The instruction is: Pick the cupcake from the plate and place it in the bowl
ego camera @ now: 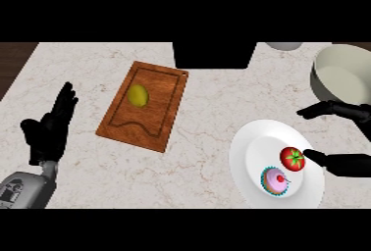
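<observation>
At the counter's (210, 142) left edge the left hand (51, 125) rests open, fingers straight and pointing up, holding nothing and well apart from everything the task concerns. Right of it, toward the middle of the counter, a wooden cutting board (145, 105) lies tilted, with a yellow-green lemon (138, 95) on its far half. Farther right, near the front right corner, sits the white plate (253, 142). The cupcake (276, 181), pink-frosted with a red cherry on top and a teal wrapper, stands on the plate's near part, and a tomato (293, 158) sits just beyond it, close beside. The right hand (340, 162) comes in from the right edge with its fingers spread apart and gripping nothing; one fingertip is at the tomato's right side, another finger reaches out above the plate's far rim. The cupcake lies to the left of this hand and slightly nearer the front edge, so the right hand is by far the nearer one for the pick. The bowl (340, 73) waits at the far right corner, beyond the hand.
</observation>
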Motion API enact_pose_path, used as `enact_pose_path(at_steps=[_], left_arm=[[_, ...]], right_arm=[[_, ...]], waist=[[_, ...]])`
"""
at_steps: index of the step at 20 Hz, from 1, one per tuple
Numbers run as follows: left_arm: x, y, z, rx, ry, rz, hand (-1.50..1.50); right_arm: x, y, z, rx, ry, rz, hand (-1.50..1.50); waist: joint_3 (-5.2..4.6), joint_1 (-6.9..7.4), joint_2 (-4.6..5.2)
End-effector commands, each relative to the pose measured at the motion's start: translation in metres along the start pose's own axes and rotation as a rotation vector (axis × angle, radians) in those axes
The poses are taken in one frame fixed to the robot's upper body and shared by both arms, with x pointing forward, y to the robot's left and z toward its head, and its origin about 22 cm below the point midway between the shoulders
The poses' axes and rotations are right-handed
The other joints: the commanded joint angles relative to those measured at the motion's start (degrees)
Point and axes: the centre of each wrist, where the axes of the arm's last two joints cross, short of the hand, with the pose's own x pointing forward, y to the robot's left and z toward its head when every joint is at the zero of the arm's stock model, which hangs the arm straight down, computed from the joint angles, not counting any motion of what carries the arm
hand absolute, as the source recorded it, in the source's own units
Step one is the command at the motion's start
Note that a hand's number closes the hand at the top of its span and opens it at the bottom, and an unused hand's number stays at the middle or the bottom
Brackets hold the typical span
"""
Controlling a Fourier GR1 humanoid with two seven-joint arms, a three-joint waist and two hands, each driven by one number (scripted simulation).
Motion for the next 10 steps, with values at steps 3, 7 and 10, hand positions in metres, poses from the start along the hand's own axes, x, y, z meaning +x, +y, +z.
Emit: enact_pose_path(at_steps=[3, 7, 10], left_arm=[[0.016, 0.028, 0.008, 0.026, -0.018, 0.000, 0.00], [0.020, 0.021, 0.017, 0.021, -0.031, 0.001, 0.00], [0.023, 0.033, 0.007, 0.013, -0.027, -0.010, 0.00]], right_arm=[[-0.042, 0.009, 0.096, 0.000, -0.019, 0.043, -1.50], [-0.039, -0.005, 0.130, 0.050, -0.080, 0.089, -1.50], [-0.034, -0.002, 0.123, 0.031, -0.023, 0.095, -1.50]], waist=[[0.18, -1.26, 0.41], [0.07, -0.93, 0.55], [0.02, -0.46, 0.74]])
